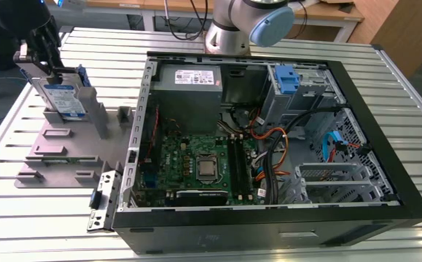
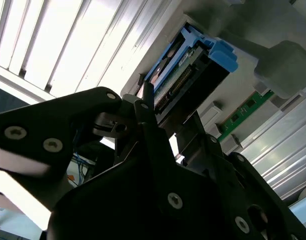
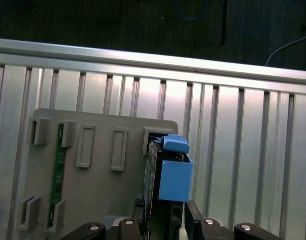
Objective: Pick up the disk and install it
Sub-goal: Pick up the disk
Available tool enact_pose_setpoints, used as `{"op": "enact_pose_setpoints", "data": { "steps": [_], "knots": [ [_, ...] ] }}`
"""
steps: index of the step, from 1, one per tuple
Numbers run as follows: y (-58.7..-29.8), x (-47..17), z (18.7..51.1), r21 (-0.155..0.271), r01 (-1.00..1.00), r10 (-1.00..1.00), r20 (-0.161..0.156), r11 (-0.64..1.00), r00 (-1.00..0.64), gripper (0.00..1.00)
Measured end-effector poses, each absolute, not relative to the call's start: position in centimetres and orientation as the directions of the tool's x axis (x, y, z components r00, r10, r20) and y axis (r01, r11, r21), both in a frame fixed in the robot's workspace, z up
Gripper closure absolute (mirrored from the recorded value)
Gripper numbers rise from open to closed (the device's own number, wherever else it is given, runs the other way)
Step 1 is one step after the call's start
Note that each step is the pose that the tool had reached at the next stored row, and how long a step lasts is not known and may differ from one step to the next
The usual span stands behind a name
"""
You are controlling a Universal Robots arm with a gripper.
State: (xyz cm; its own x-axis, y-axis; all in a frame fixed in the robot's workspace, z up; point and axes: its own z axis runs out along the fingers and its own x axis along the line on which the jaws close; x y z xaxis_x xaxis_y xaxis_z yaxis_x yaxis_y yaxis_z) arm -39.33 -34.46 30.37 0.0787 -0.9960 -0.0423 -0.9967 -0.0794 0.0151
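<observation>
- Slatted metal desk point(image 1: 21, 218), with a grey holder tray point(image 1: 58, 158) on the exterior view's left and an open computer case point(image 1: 269, 215) right beside it.
- the disk point(image 1: 64, 98) stands upright on edge at the far end of that tray, blue rail point(image 3: 175, 177) along its side.
- my hand point(image 1: 51, 68) sits on top of it, fingers point(image 3: 192, 220) pinched narrow against the disk's two flat faces in the first wrist view.
- can't tell if the disk's bottom edge is seated in its slot or just clear of it.
- a green memory stick point(image 3: 55, 175) lies in another slot of the tray, apart from the disk.
</observation>
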Motion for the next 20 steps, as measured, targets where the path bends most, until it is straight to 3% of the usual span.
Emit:
{"op": "enact_pose_setpoints", "data": {
  "steps": [1,2,10,12,13,20],
  "knots": [
    [-34.46,-39.33,30.37,0.015,-0.997,-0.996,-0.042,-0.079,0.079,0.54],
    [-34.46,-39.33,30.38,0.015,-0.997,-0.996,-0.042,-0.079,0.079,0.6],
    [-34.46,-39.33,30.41,0.015,-0.997,-0.996,-0.042,-0.079,0.079,0.6],
    [-34.46,-39.33,30.42,0.015,-0.997,-0.996,-0.042,-0.079,0.079,0.59],
    [-34.46,-39.33,30.43,0.015,-0.997,-0.996,-0.042,-0.079,0.079,0.53],
    [-34.46,-39.33,30.52,0.015,-0.997,-0.996,-0.042,-0.079,0.079,0.53]
  ]
}}
